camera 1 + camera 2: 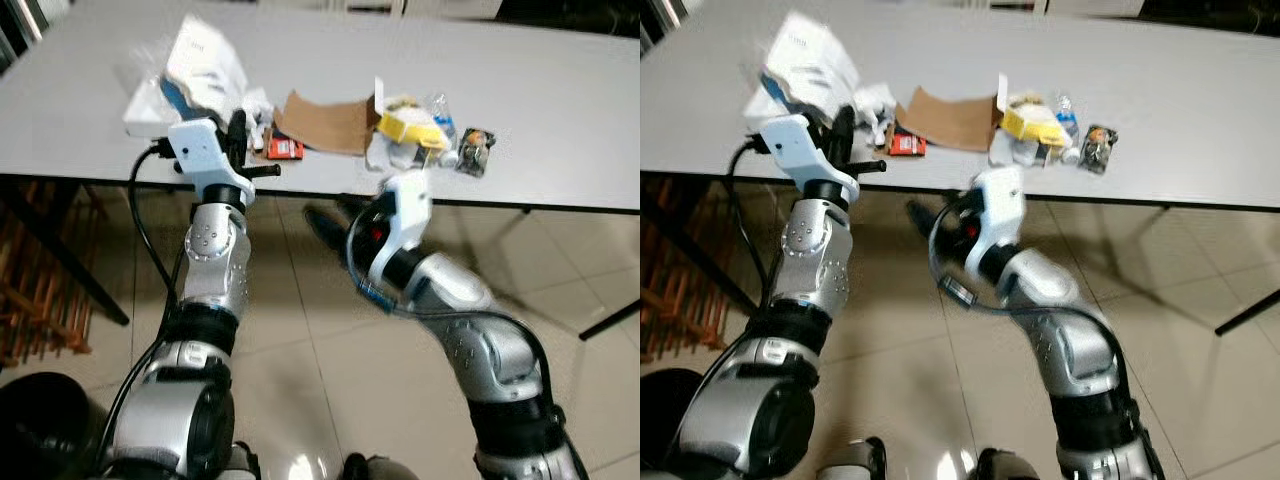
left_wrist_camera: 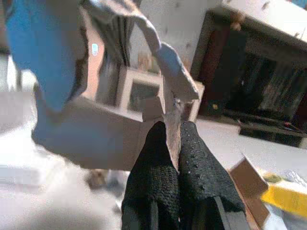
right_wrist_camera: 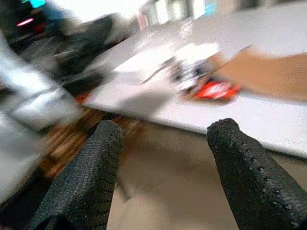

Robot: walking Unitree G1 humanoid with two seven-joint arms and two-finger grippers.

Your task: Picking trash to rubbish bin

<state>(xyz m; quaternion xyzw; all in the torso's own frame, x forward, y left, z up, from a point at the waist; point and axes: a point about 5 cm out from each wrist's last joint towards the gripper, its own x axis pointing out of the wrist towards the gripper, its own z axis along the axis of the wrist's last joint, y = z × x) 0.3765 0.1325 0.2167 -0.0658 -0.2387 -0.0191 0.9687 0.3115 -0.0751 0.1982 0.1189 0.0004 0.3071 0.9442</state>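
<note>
My left gripper (image 1: 237, 128) is raised over the left end of the grey table (image 1: 560, 80) and is shut on the edge of a white and blue plastic package (image 1: 205, 62), which hangs crumpled above it. In the left wrist view the fingers (image 2: 158, 158) pinch a thin fold of that package (image 2: 57, 72). My right gripper (image 1: 330, 218) hovers open in front of the table's front edge, its fingers (image 3: 91, 167) spread wide and empty. On the table lie a brown cardboard piece (image 1: 322, 120), a red packet (image 1: 285, 149), a yellow wrapper (image 1: 405, 125), a small plastic bottle (image 1: 441, 115) and a dark wrapper (image 1: 476, 150).
A white box (image 1: 148, 108) sits under the lifted package. Dark table legs (image 1: 70, 265) and wooden furniture (image 1: 25, 300) stand at the left over the tiled floor (image 1: 330, 370). A dark round object (image 1: 40, 420) lies at the lower left.
</note>
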